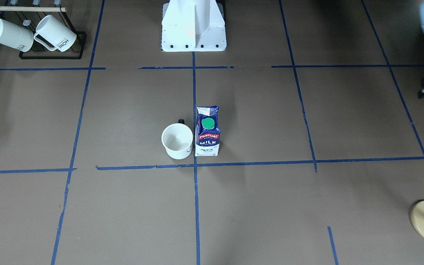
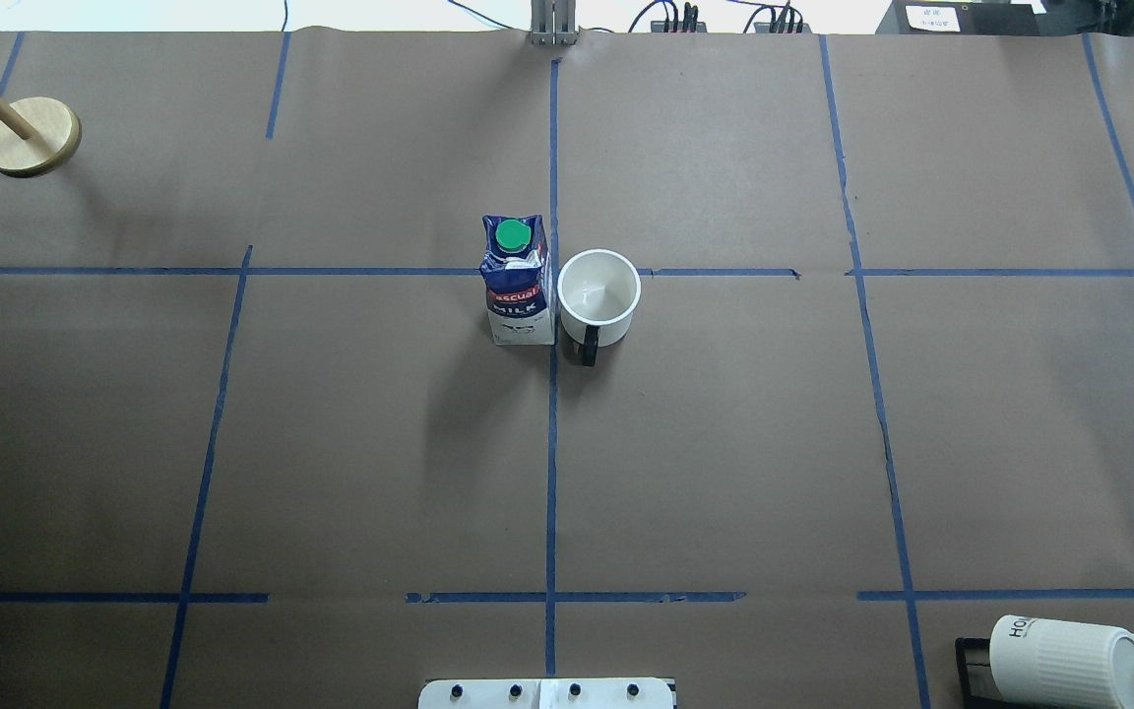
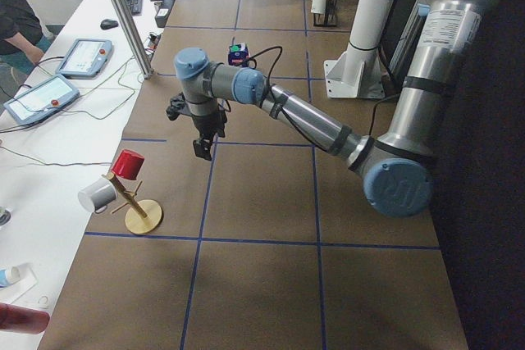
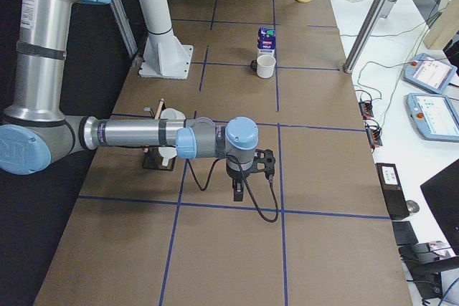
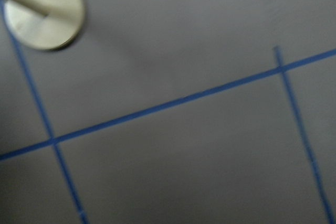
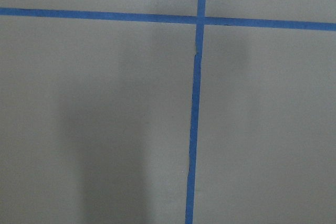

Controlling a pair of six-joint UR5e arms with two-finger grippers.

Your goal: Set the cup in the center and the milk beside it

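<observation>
The white cup (image 1: 177, 141) stands upright, its black handle toward the robot, just beside the crossing of the long blue tape lines, the center (image 1: 195, 165). The blue and white milk (image 1: 207, 131) carton with its green cap stands upright right next to it. Both also show in the overhead view, cup (image 2: 598, 295) and milk (image 2: 518, 286). My left gripper (image 3: 201, 149) hangs over the table near the wooden stand, far from both. My right gripper (image 4: 238, 193) hangs over bare table near the mug rack. The left one is open; I cannot tell whether the right one is open or shut.
A black rack (image 1: 50, 55) holds two ribbed "HOME" mugs (image 1: 55, 33) at the robot's right. A wooden peg stand (image 3: 143, 215) with a red and a grey cup stands at the far left corner. The robot's white base (image 1: 193, 25) is at the near edge.
</observation>
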